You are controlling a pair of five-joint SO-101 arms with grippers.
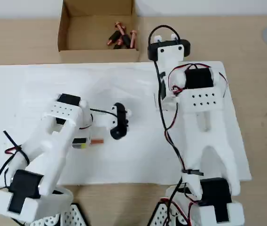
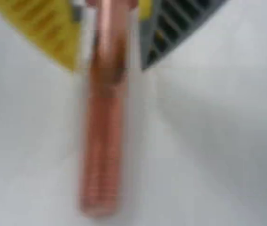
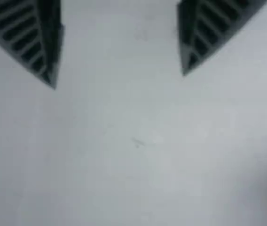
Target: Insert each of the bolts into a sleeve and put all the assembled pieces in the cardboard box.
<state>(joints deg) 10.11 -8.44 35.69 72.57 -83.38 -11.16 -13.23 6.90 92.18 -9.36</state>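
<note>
**Bolt's in the grip, but no sleeve anywhere to put it in**

High view: the left arm [image 1: 53, 141] hangs low over the white sheet [image 1: 124, 165] on the worktop, and its left jaws pinch a copper bolt [image 1: 97, 141] that sticks out sideways. The cardboard box [image 1: 60, 33] sits at the far edge with a few assembled pieces [image 1: 121, 37] already inside. The right arm [image 1: 204, 117] is stretched out over the sheet toward the box. No loose sleeve turns up on the sheet, so the bolt could easily end up boxed bare.

Left wrist view: the left jaws are closed on the bolt up near its head, one yellow pad and one black. Most of the threaded shank hangs free, close to the sheet. With a grip that high, the bolt looks likely to swivel or slip if the tip bumps anything, and lining it up with a sleeve would get messy.

Right wrist view: the right jaws are spread wide and hold nothing, with just plain sheet below. If that arm is meant to hold the sleeve, it has nothing to offer.
</note>
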